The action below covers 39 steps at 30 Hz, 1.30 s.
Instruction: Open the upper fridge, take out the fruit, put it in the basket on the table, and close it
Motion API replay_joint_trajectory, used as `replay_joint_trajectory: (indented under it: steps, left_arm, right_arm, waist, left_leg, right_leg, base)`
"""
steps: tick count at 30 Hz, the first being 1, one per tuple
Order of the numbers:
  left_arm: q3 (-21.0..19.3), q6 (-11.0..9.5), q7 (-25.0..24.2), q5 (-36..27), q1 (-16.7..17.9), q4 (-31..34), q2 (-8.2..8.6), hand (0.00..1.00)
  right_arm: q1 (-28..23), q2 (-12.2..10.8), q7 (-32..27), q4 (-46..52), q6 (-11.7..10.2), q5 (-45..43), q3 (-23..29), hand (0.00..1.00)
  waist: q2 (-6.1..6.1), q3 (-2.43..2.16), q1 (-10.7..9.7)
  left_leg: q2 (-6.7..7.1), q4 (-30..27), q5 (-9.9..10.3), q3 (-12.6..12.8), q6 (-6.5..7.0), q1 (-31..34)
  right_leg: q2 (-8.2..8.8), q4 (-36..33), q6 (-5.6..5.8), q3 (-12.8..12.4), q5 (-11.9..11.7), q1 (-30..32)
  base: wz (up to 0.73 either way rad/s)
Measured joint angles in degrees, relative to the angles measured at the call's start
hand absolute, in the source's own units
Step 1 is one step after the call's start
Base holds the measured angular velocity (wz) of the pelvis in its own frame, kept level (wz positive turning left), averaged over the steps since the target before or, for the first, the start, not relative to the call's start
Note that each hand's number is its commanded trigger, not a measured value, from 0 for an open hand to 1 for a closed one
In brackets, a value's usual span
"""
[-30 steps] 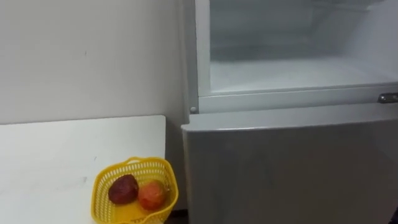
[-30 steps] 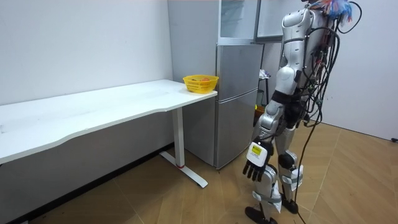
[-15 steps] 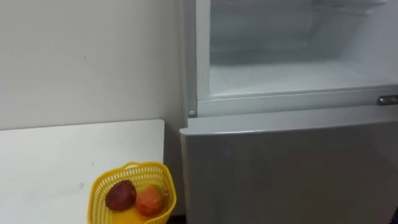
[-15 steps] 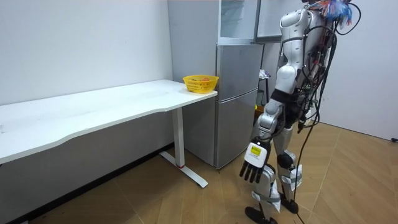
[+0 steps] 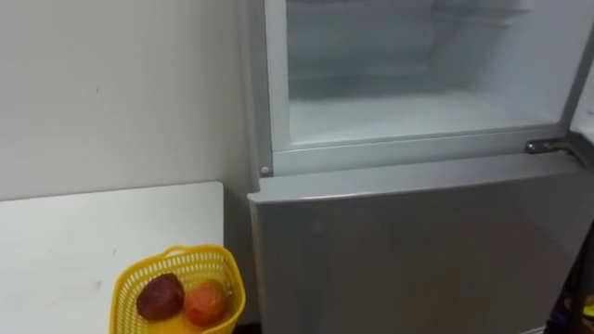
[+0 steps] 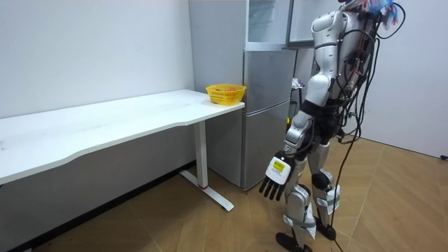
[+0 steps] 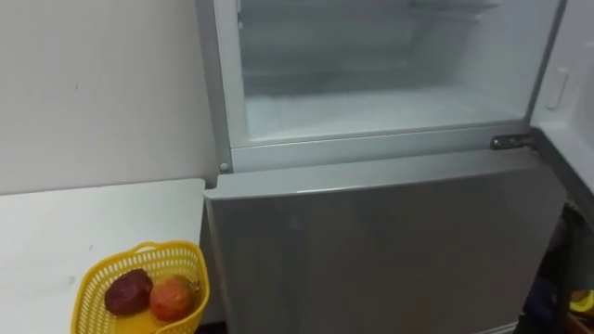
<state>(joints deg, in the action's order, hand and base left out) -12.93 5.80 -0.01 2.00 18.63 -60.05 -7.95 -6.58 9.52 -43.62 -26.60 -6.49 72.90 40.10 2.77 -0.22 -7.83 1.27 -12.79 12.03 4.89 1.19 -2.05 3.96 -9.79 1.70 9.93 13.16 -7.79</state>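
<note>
Standing before the open upper fridge, hand released

Facing the grey fridge (image 6: 267, 119), the robot stands upright on the wooden floor (image 6: 175, 224), just in front of the appliance. Its left hand (image 6: 274, 178) hangs low beside the thigh with the fingers straight and slightly spread, pointing down and holding nothing.

Up and ahead of that hand, well above it, the upper compartment (image 5: 418, 111) stands open and shows white inner walls and a white floor. Its door (image 7: 568, 83) is swung out on the side away from the hand, and a metal hinge (image 5: 546, 146) sits at the compartment's lower corner on that same side. The lower door (image 5: 408, 250) beneath the compartment is closed, and it is the part of the fridge nearest the hand.

The white surface (image 5: 74, 241) butts against the pale wall (image 5: 111, 93) on the hand's own side of the fridge and lies higher than the hand. At its end next to the fridge sits a yellow basket (image 5: 123, 295), well apart from the hand. Inside the basket lie a dark red fruit (image 5: 160, 297) and an orange-red fruit (image 5: 206, 302), touching each other. Which thing is meant to come from the compartment cannot be told.
</note>
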Motion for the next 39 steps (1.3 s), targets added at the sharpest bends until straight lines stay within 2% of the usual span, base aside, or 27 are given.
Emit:
replay_joint_trajectory:
  steps: [4, 6, 11, 15, 20, 25, 29, 31, 35, 39]
  left_arm:
    - [-0.2, -0.2, 0.6, 1.0, 0.1, 2.2, -0.50, 0.00]
    - [-0.2, -1.5, 0.7, 1.0, -0.2, 2.9, -0.61, 0.00]
    - [-0.3, -2.1, 1.0, 1.0, -0.2, 2.6, -0.57, 0.00]
    - [-0.3, -2.7, 1.0, 1.0, -0.2, 2.2, -0.54, 0.00]
    - [-0.3, -3.9, 0.5, 1.0, 0.4, 1.4, -0.45, 0.00]
    - [-0.3, -5.1, 0.4, 2.1, 0.4, -1.8, -0.20, 0.00]
    - [-0.4, -6.7, -0.7, 3.9, 0.5, -2.6, -0.19, 0.00]
    - [-0.1, -7.4, -0.8, 4.0, 0.5, -3.1, -0.19, 0.00]
    - [1.5, -7.6, -1.4, 5.7, 0.5, -3.1, -0.09, 0.00]
    - [1.5, -7.6, -2.6, 7.9, 0.8, -3.1, 0.39, 0.00]
  right_arm:
    - [1.3, 2.8, -2.8, 7.0, -2.1, -2.0, 0.0, 0.00]
    - [1.5, 4.1, -3.9, 11.5, -2.7, -2.0, 0.0, 0.00]
    - [1.6, 4.6, -4.7, 18.9, -3.7, -2.3, 0.3, 0.00]
    - [1.5, 4.6, -4.3, 26.6, -4.8, -3.7, 0.2, 0.00]
    - [1.8, 5.3, -3.9, 31.5, -6.0, -3.7, -0.1, 0.00]
    - [2.4, 5.9, 0.6, 36.3, -7.1, -0.9, -0.2, 0.00]
    - [2.7, 5.9, 7.9, 42.0, -9.2, 0.7, -1.0, 0.00]
    - [3.1, 5.9, 10.5, 43.1, -10.3, 0.7, -2.8, 0.00]
    - [4.9, 6.1, 16.2, 43.8, -10.3, 0.9, -7.3, 0.00]
    - [5.7, 6.1, 21.6, 44.6, -10.3, 0.8, -8.6, 0.00]
  waist:
    - [0.87, 0.07, 0.0]
    - [0.90, 0.05, 0.2]
    - [0.16, 0.18, 0.2]
    - [-1.15, 0.23, 0.2]
    - [-1.22, 0.17, 0.3]
    - [-0.93, 0.17, 0.5]
    - [-1.35, 0.06, 2.0]
    - [-1.45, 0.07, 2.1]
    - [-1.86, 0.15, 2.5]
    - [-2.34, 0.19, 3.1]
  left_leg:
    - [0.02, -0.1, 0.0, -0.2, -0.01, 1.0]
    - [0.01, -0.1, 0.0, -0.2, -0.01, 1.7]
    - [-0.02, -0.1, 0.0, 0.0, 0.00, 1.6]
    - [-0.09, 0.1, 0.0, 0.0, 0.00, 1.6]
    - [-0.20, 0.1, 0.0, 0.1, -0.04, 1.5]
    - [-0.28, 0.1, 0.0, 0.5, -0.03, 1.5]
    - [-0.51, 0.0, 0.0, 1.1, -0.04, 1.6]
    - [-0.50, -0.1, 0.0, 1.1, -0.04, 1.4]
    - [-0.53, -0.5, 0.0, 1.1, -0.04, 1.5]
    - [-0.66, -0.6, 0.0, 1.1, -0.04, 1.5]
  right_leg:
    - [-0.02, 0.0, -0.01, 0.2, 0.0, 0.7]
    - [0.02, -0.6, 0.00, 0.2, 0.0, 1.4]
    - [0.04, -1.0, 0.00, -0.1, -0.1, 1.8]
    - [0.01, -1.0, 0.01, -0.1, -0.1, 2.3]
    - [-0.06, -1.2, 0.00, 0.0, -0.1, 2.2]
    - [-0.08, -1.2, 0.00, -0.5, -0.1, 2.2]
    - [-0.18, -1.9, -0.02, -1.2, -0.1, 2.5]
    - [-0.17, -2.0, -0.02, -1.2, -0.1, 2.2]
    - [-0.16, -2.0, -0.10, -1.2, -0.1, 2.1]
    - [-0.21, -2.8, -0.11, -1.5, -0.1, 2.6]
  base:
    - [0.04]
    - [0.00]
    - [-0.02]
    - [0.00]
    - [-0.01]
    - [-0.05]
    - [-0.08]
    - [0.00]
    - [0.00]
    - [-0.03]
